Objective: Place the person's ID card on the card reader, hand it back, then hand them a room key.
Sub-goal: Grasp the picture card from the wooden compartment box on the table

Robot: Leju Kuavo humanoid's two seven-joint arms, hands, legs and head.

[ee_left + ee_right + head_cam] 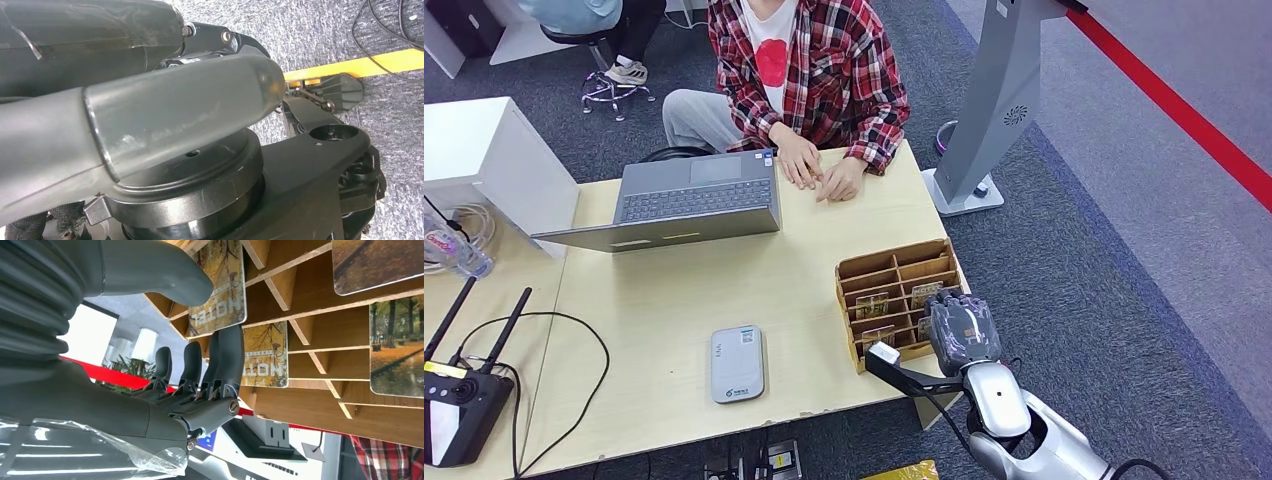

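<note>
Right hand at wooden rack, thumb and fingers astride key card.

person cut off above the shoulders, right hand hiding part of wooden card rack

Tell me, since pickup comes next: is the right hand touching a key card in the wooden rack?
Cannot tell. In the right wrist view the right hand reaches a key card, but no contact or gap shows plainly.
</note>
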